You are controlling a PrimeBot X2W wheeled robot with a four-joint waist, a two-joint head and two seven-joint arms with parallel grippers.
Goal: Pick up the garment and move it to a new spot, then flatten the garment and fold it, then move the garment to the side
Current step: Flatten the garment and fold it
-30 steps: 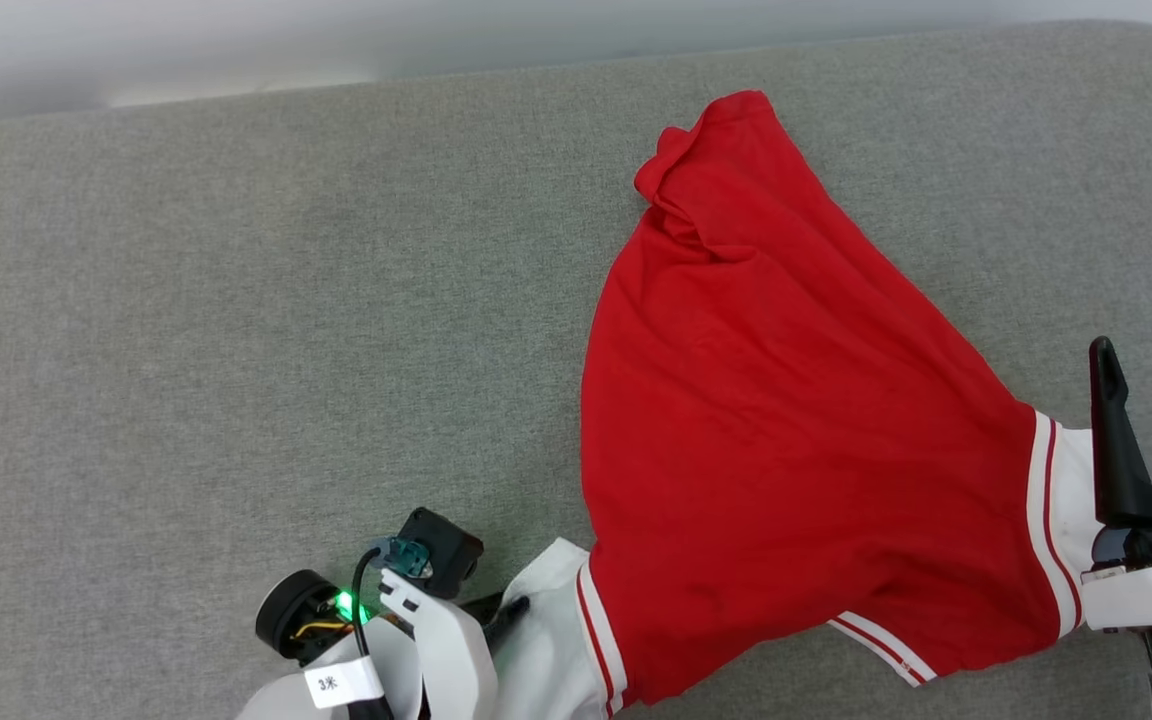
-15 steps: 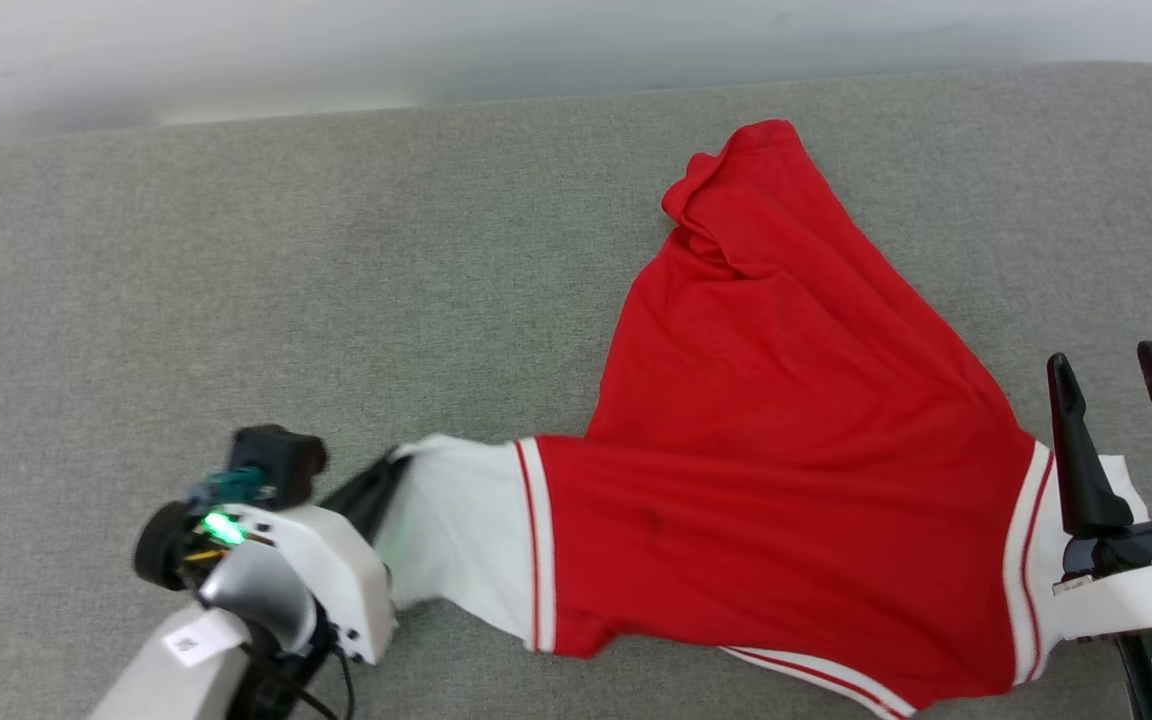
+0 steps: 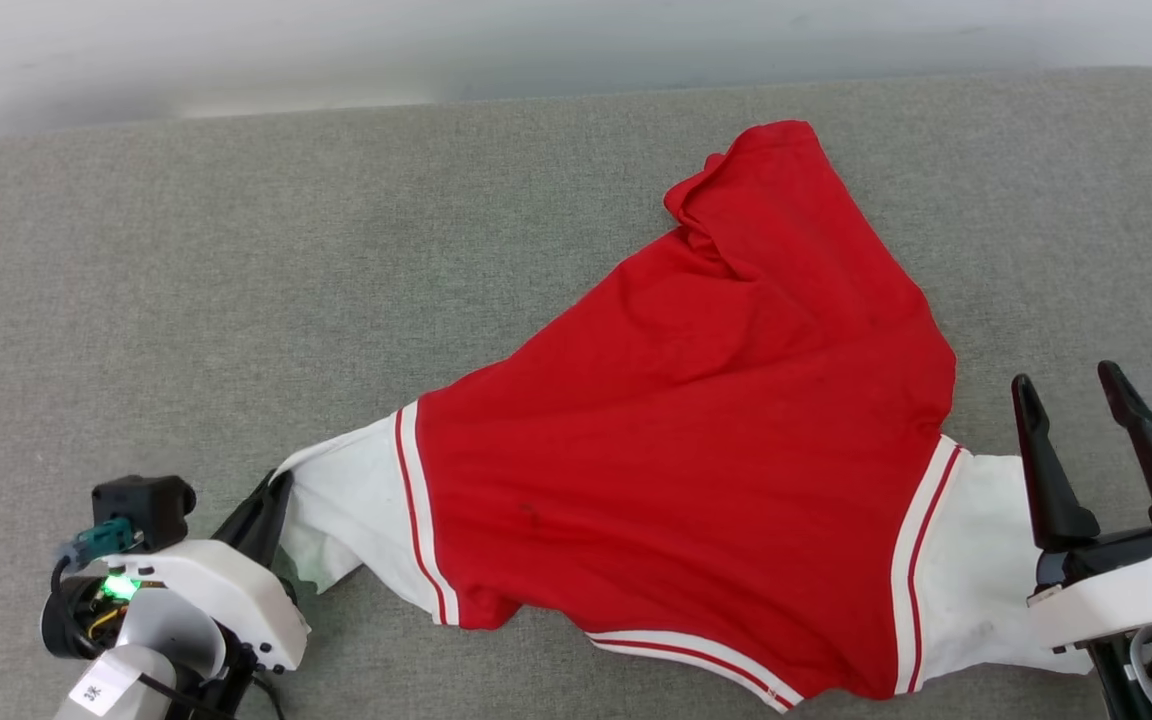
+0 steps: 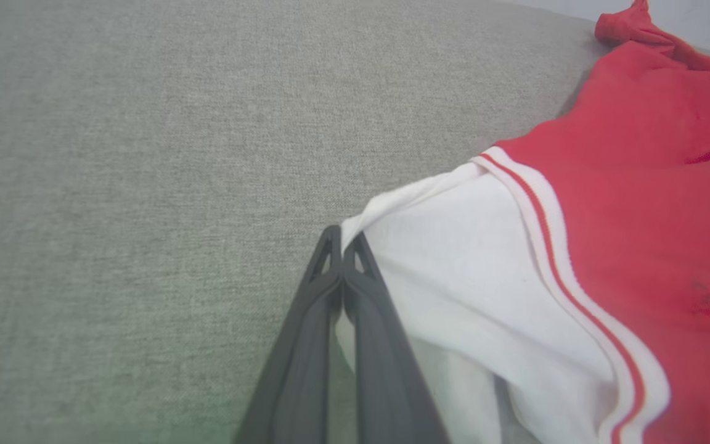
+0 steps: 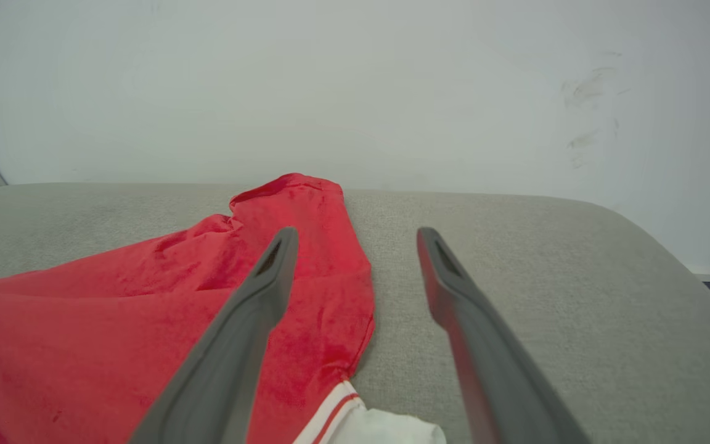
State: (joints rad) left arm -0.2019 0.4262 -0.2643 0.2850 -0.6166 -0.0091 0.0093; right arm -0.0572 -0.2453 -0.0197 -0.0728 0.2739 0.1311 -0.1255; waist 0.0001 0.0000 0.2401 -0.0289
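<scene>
**Thin pinch on one sleeve, far corner bunched**

The garment lies on the grey cushion with a plain red face up, fanned out between the two claws. One white sleeve runs right to the left gripper. Its fingers are pressed together with only the sleeve's outermost edge caught at their tips. The other sleeve lies at the base of the right gripper, whose fingers stand wide apart with nothing between them. A crumpled red corner sits well beyond both claws, toward the wall.

The likely failure is the pinch: so little cloth is held that a firm pull could strip the sleeve out. A pull from the left claw alone, with the right one idle, would probably drag or skew the whole shirt rather than flatten it. If the right claw's body is pressing on its sleeve, the jersey could stretch instead. The bunched corner, left as it is, would be folded in as a lump.

How deep the cloth sits between the closed fingers is hidden. The right claw's housing covers the end of its sleeve, and I cannot tell whether the two touch. The garment's underside is out of sight, and the striped band near the lower edge could be collar or trim.
</scene>
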